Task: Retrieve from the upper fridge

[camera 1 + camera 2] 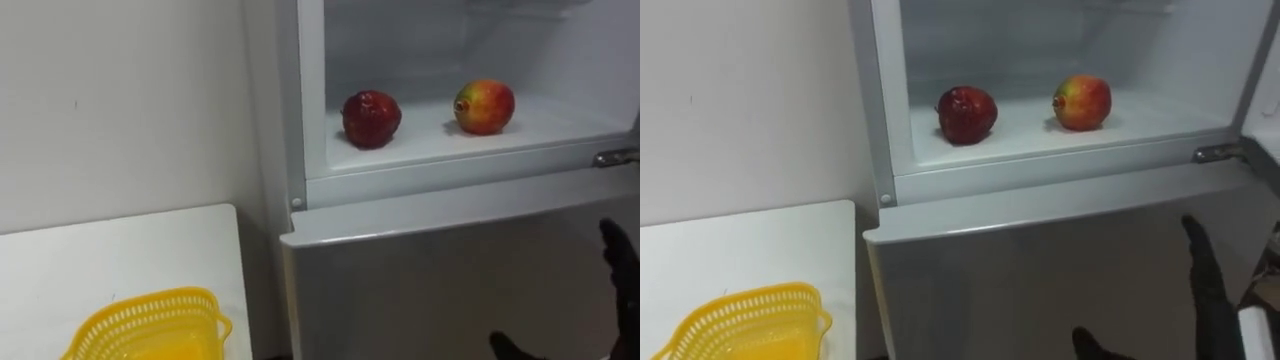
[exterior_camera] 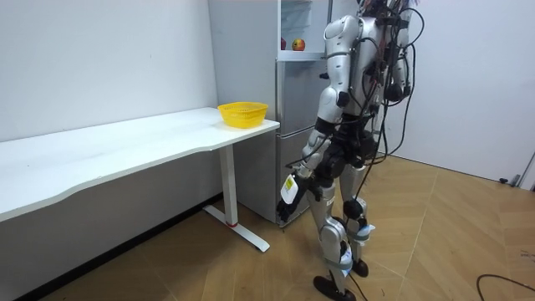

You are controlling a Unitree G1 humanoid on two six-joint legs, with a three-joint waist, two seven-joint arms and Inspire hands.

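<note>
Basket, yellow, sits on the white table at the near left. My left hand hangs low by my side; I cannot tell if it is open. Near the front in the open upper fridge, a dark red fruit lies left of a red-yellow fruit, apart. My right hand is near right, fingers straight, holding nothing.

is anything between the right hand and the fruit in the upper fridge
Nothing visible does. The upper fridge is open, the dark red fruit and red-yellow fruit near its front edge. The right hand is low, before the lower door.
</note>
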